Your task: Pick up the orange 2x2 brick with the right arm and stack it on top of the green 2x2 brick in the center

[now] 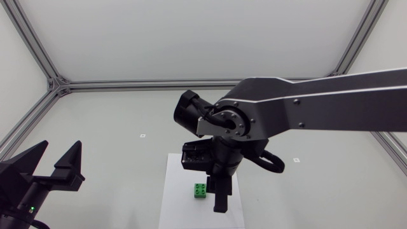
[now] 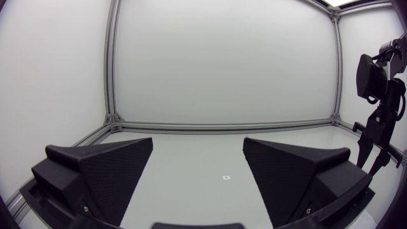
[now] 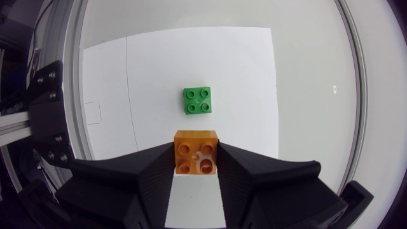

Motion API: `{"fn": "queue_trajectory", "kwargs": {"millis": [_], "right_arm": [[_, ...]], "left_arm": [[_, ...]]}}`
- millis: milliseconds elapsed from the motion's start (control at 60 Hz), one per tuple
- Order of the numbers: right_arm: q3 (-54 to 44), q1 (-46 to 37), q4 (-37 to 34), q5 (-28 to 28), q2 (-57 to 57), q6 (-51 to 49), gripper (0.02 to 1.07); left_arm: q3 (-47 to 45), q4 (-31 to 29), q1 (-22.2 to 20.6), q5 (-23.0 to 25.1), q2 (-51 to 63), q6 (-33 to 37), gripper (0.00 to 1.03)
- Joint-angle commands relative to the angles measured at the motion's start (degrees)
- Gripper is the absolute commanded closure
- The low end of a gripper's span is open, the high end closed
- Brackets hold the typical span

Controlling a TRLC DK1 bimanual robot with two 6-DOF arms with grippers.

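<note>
Writing: a small square printed mark (image 1: 142, 135) lay on the worktop, with another nearer the right arm; both were too small to read. The brick studs showed no legible lettering.
Worktop: a pale grey-white matte worktop (image 1: 114, 114), bounded by silver aluminium frame rails (image 1: 152, 83) that met at a corner.
Sheet: a white rectangular paper sheet (image 1: 175, 191) lay flat at the worktop's centre.
Green brick: the green plastic 2x2 brick (image 1: 200, 190) sat studs up on the sheet, ahead of the right gripper and apart from the orange brick.
Orange brick: the orange plastic 2x2 brick (image 3: 196, 151) was studs up between the right gripper's fingers, over the sheet. It was hidden in the head view. Whether it touched the sheet could not be told.
Right gripper: the matte black right gripper (image 3: 195, 152) pinched the orange brick from two sides, pointing down from the silver-grey right arm (image 1: 318, 105) that reached past the middle.
Left gripper: the matte black left gripper (image 1: 61, 151) was spread wide with nothing between its fingers, low at the worktop's left side.
Light: a small green lamp (image 1: 30, 208) glowed on the left arm.
</note>
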Motion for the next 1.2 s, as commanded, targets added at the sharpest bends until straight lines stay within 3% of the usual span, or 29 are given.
{"fn": "queue_trajectory", "kwargs": {"millis": [0,383,1183], "right_arm": [[1.8,1.1,0.8,0.4,2.3,-2.0,1.01],[6.5,2.3,2.2,0.5,10.4,-2.3,1.01],[6.0,2.4,4.8,-0.1,13.1,-2.2,1.01]], "left_arm": [[-2.3,-0.8,0.1,0.2,-0.5,0.8,0.04],[-2.3,-0.8,0.1,0.2,-0.5,0.8,0.04],[-2.3,-0.8,0.1,0.2,-0.5,0.8,0.04]]}}
